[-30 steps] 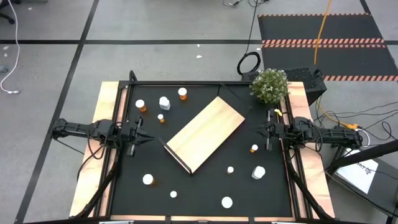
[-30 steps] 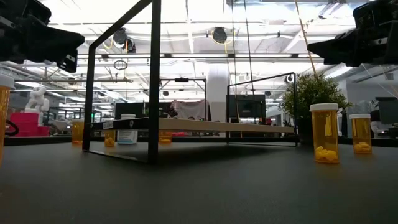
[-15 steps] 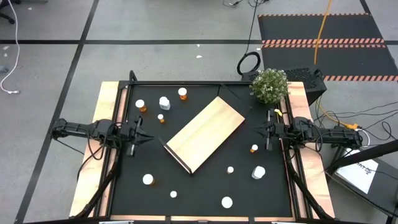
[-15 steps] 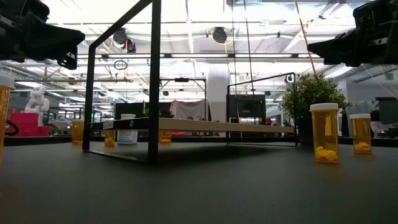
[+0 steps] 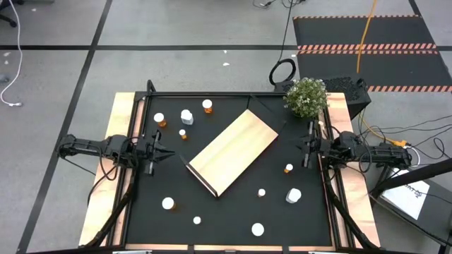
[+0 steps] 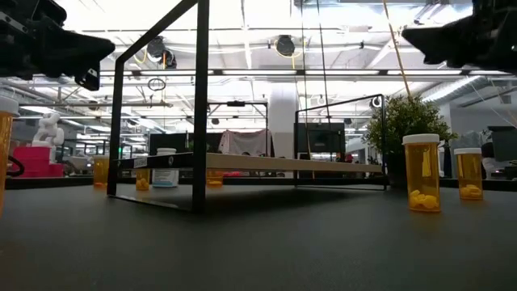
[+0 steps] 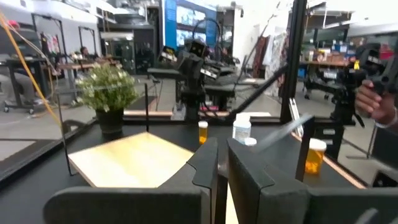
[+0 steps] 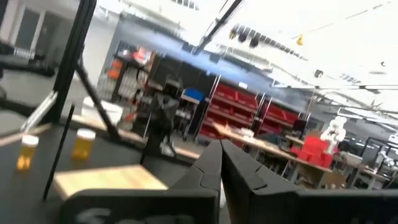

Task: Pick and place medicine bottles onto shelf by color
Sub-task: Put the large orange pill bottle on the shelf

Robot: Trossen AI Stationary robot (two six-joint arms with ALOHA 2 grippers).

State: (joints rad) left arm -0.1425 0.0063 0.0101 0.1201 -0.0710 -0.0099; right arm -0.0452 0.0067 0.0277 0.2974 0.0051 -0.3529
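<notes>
Overhead and desk-level views of the sorting setup. The shelf (image 5: 232,151), a light-wood board, lies diagonally at the centre of the black desk (image 5: 233,212) and carries no bottles. The medicine bottles stand scattered around it: one cluster (image 5: 185,117) beyond its far corner, others (image 5: 292,195) on the near right side. The left claw (image 5: 164,152) hovers at the desk's left edge, fingers together, holding nothing. The right claw (image 5: 306,149), also pressed together and empty, has lifted and tilted slightly compared with a second ago, while no bottle has moved. This suggests the right arm is only beginning its first approach; sorting has not started.
</notes>
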